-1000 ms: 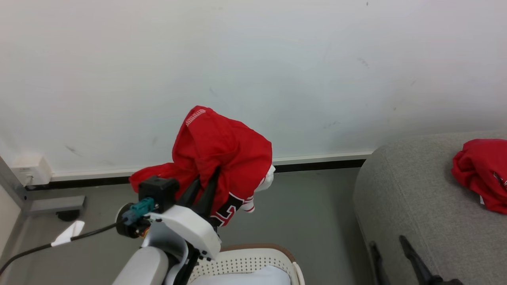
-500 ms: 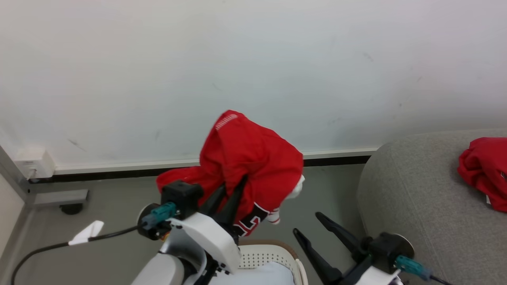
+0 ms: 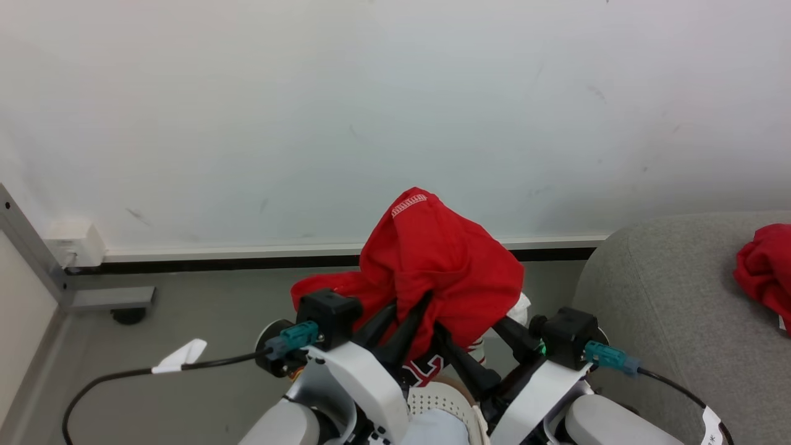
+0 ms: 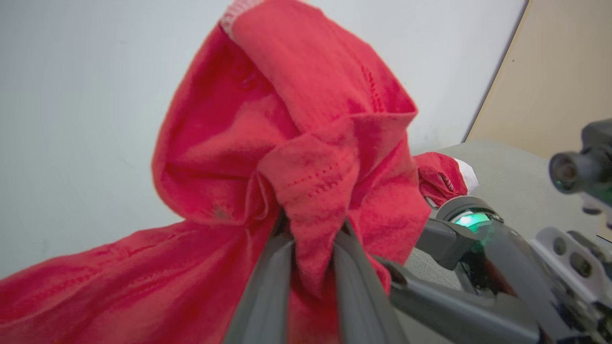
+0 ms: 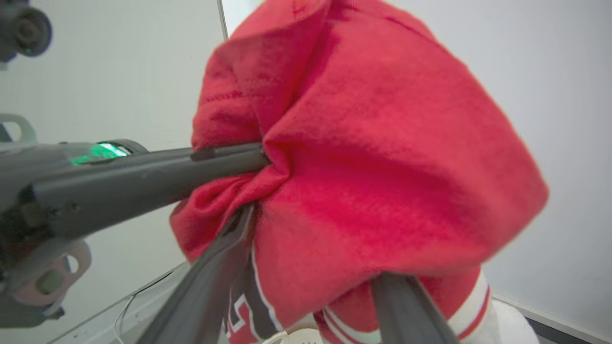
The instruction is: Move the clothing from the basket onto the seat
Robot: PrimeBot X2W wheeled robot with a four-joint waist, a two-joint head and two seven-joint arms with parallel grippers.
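My left gripper is shut on a bunched red garment of the clothing, held up above the basket. In the left wrist view its fingers pinch a fold of the red fabric. My right gripper stands open right beside it, fingers reaching up under the garment. The right wrist view has the red bundle bulging between its spread fingers. Another red garment lies on the grey seat at the right.
A white wall with a dark baseboard stands close behind. A socket box and a grey bracket sit at the left. A black cable with a white tag trails left. Pale fabric lies in the basket.
My right gripper rose from the lower right and now sits open under the garment. The left gripper with the garment shifted right, nearer the seat. The camera also moved.
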